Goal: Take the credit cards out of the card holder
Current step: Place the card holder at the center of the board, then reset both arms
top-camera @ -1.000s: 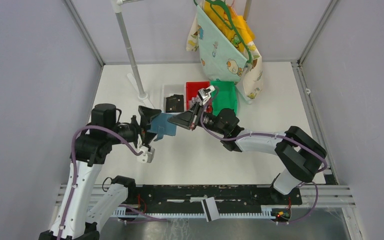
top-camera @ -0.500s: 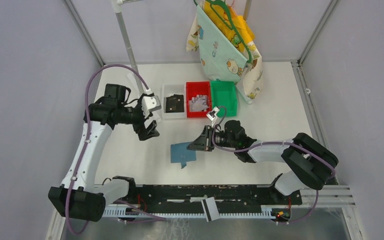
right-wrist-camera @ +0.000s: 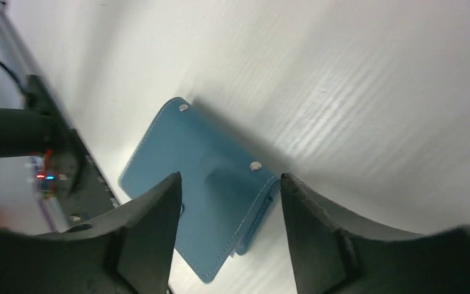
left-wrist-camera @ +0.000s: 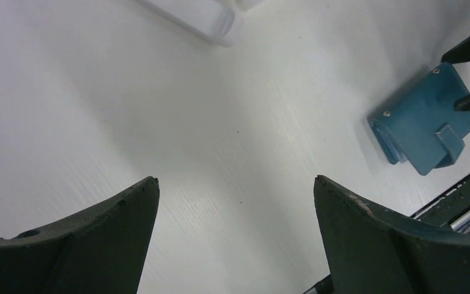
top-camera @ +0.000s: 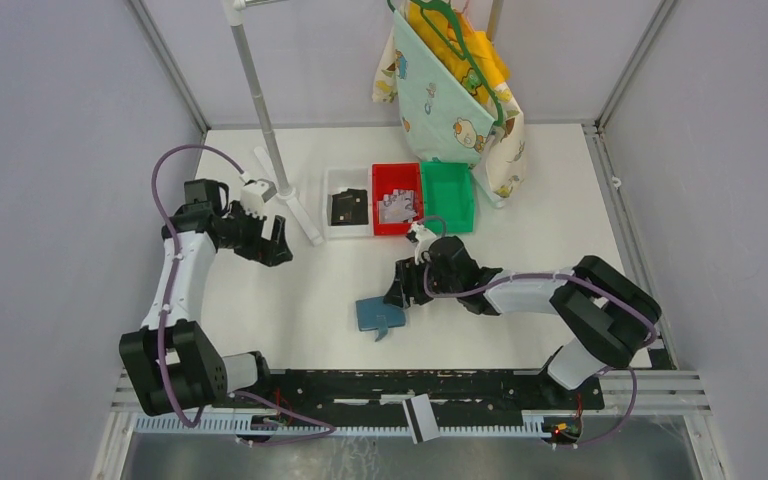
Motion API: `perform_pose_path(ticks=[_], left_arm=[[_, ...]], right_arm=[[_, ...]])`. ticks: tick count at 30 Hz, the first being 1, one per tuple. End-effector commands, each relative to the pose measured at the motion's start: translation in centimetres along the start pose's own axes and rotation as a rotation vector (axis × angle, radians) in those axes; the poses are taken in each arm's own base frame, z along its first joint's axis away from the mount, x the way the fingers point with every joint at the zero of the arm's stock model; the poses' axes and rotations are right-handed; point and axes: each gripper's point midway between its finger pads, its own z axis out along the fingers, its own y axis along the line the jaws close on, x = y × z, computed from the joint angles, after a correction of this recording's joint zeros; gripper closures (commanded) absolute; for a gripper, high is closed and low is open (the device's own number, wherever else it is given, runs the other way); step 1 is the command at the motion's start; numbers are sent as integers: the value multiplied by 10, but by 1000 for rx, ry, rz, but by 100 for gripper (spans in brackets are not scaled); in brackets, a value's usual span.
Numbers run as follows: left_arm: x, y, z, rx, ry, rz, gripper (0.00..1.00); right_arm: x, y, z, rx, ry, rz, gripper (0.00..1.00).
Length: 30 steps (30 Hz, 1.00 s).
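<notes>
Lying folded shut on the white table [top-camera: 540, 200], the teal card holder [top-camera: 378, 312] is resting near the front rail, with its snap tab pointing toward the rail. The right gripper [top-camera: 397, 297] is hovering at the holder's far edge, its jaws standing apart and clamping nothing. The left gripper [top-camera: 278, 245] is hanging over bare table well to the left, jaws spread wide and holding nothing. Pale banknotes are sitting in the red tray [top-camera: 375, 200], between a white tray [top-camera: 332, 205] holding black pieces [top-camera: 348, 207] and a green tray [top-camera: 447, 190].
</notes>
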Motion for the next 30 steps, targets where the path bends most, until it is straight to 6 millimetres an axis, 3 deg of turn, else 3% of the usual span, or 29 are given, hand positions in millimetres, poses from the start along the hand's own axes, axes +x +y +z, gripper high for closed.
perform_pose_path(ticks=[1,3,5,9,13,15,19,22,26,30], left_arm=[[-2,31,9,-146,-44,-82,0],[0,36,15,-155,-49,-91,0],[3,42,21,-171,-51,-108,0],[8,57,27,-216,-83,-142,0],[2,85,29,-335,-205,-125,0],[-2,92,29,-383,-290,-97,0],[-10,94,35,-409,-457,-73,0],[-21,91,40,-363,-523,-103,0],[-28,95,43,-373,-630,-91,0],[-32,97,42,-398,-724,-63,0]], right_arm=[[-31,-17,-20,168,-88,-200,23],[-40,-17,-33,205,-116,-242,4],[-54,-17,-50,252,-165,-294,2],[-90,-28,-106,429,-348,-370,2],[-117,-80,-179,694,-549,-273,2],[-120,-112,-213,843,-610,-205,2],[-107,-163,-265,1131,-693,-129,2],[-84,-197,-298,1320,-760,-41,2],[-54,-224,-327,1473,-868,-2,2],[-41,-241,-344,1528,-948,96,2]])
